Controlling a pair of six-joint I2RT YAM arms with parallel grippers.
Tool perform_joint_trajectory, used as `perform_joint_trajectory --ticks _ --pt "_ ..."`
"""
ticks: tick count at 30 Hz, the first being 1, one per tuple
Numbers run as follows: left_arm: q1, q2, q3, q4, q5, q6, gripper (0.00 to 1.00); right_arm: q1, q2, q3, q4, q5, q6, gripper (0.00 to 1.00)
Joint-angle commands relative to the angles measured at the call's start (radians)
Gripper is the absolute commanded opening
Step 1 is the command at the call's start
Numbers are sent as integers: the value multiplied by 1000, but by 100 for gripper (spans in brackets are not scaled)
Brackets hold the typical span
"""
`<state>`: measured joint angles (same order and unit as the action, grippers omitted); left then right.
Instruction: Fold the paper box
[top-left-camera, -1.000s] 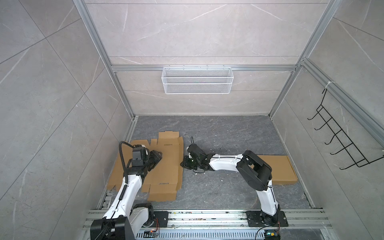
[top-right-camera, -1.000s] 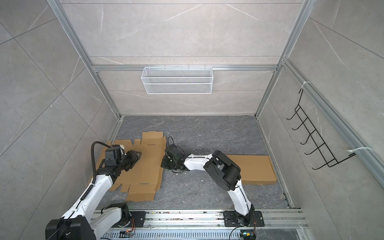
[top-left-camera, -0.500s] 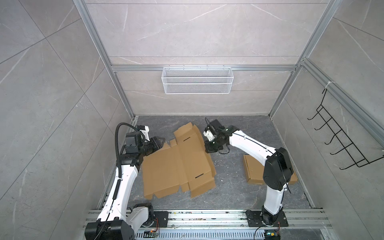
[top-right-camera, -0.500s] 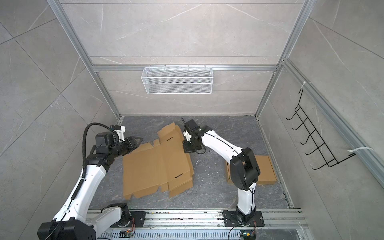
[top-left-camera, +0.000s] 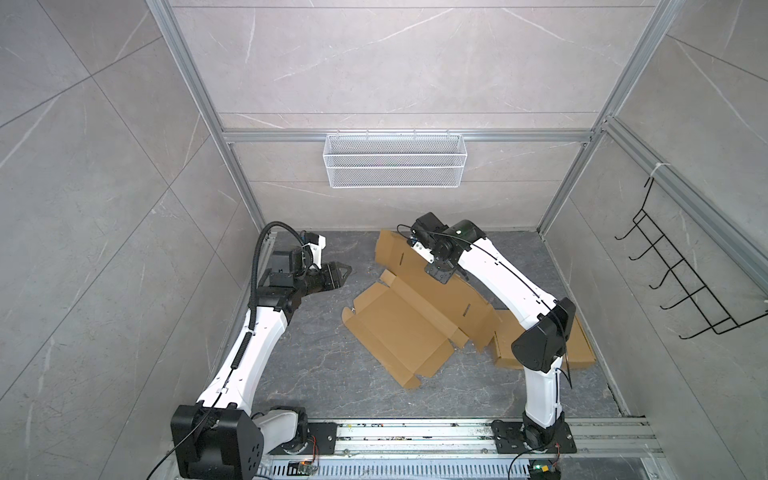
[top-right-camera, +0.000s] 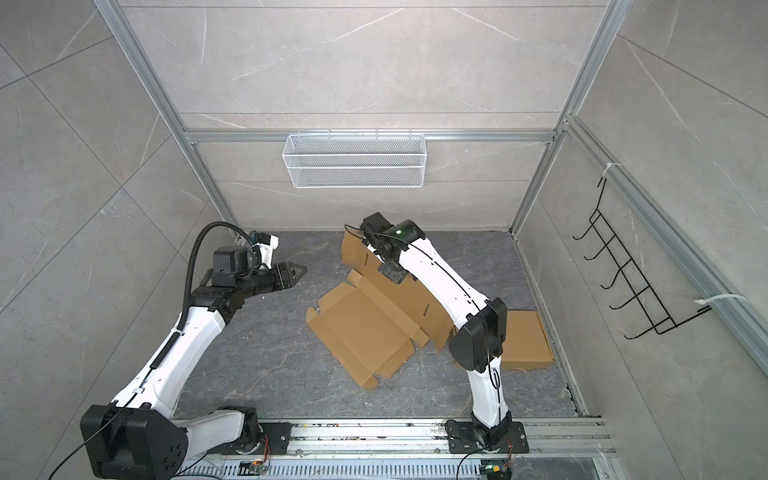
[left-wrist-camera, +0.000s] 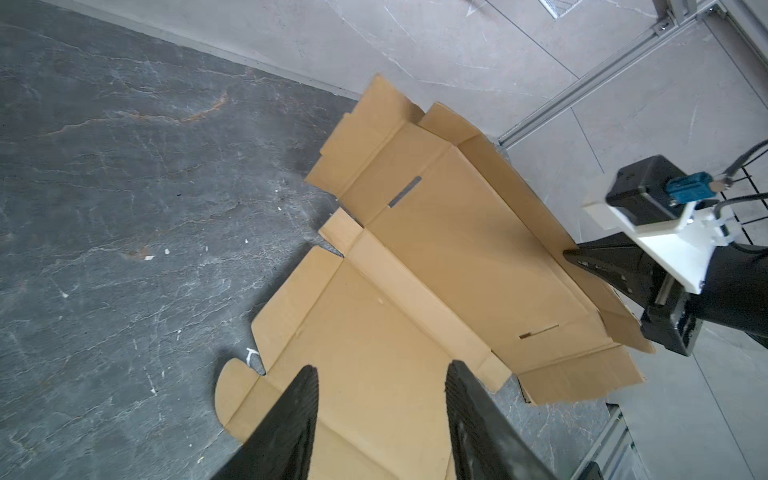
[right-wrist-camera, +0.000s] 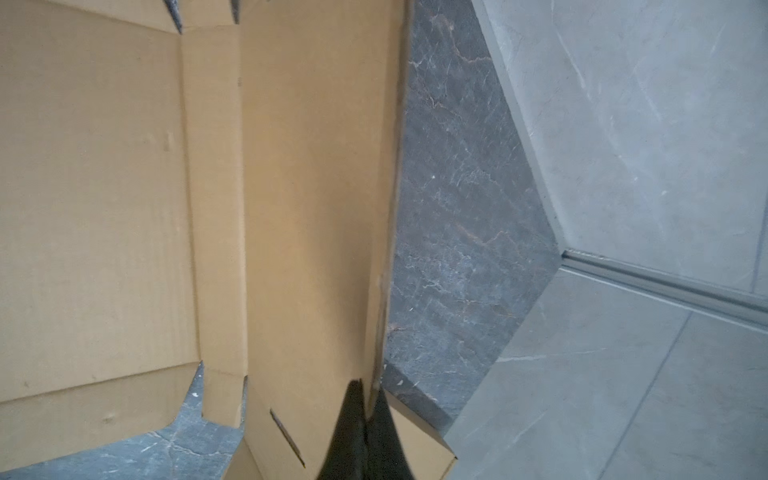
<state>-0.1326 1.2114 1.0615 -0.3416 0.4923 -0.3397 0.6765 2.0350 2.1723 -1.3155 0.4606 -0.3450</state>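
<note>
The paper box (top-left-camera: 399, 332) (top-right-camera: 361, 332) is an unfolded brown cardboard blank on the dark floor. Its near half lies flat and its far long panel (left-wrist-camera: 469, 232) is tilted up off the floor. My right gripper (top-left-camera: 437, 272) (top-right-camera: 392, 274) is shut on that panel's far edge; the right wrist view shows both fingers pinched on the cardboard edge (right-wrist-camera: 365, 388). My left gripper (top-left-camera: 343, 270) (top-right-camera: 299, 270) hangs open in the air left of the box, apart from it. Nothing sits between its fingers (left-wrist-camera: 380, 370).
A closed cardboard box (top-left-camera: 577, 349) (top-right-camera: 523, 340) lies by the right wall, partly behind the right arm. A white wire basket (top-left-camera: 395, 166) hangs on the back wall, a black hook rack (top-left-camera: 673, 282) on the right wall. The arms' rail (top-left-camera: 415, 432) runs along the front.
The box has gone from flat at the left to the middle, turned, its far panel raised by the right gripper. The left gripper has drawn back and stands clear of it.
</note>
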Motion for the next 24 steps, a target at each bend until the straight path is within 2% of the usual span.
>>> perform_joint_trajectory --ticks 1,6,9,14,20,24 --pt "-7 -30 -9 42 -10 -17 53 44 48 -20 35 44 -83 0" --pt "-7 -40 9 33 -29 -18 53 109 48 -177 257 221 -157 0" --pt "-7 -28 22 42 -25 -19 54 132 15 -289 387 283 -198 0" --pt "-8 70 111 21 -6 -22 60 166 -66 -462 580 299 -287 0" --pt "-37 170 236 -40 -24 -10 67 173 -129 -516 649 311 -339 0" --pt "-85 222 280 -86 -45 15 71 194 -157 -554 737 354 -425 0"
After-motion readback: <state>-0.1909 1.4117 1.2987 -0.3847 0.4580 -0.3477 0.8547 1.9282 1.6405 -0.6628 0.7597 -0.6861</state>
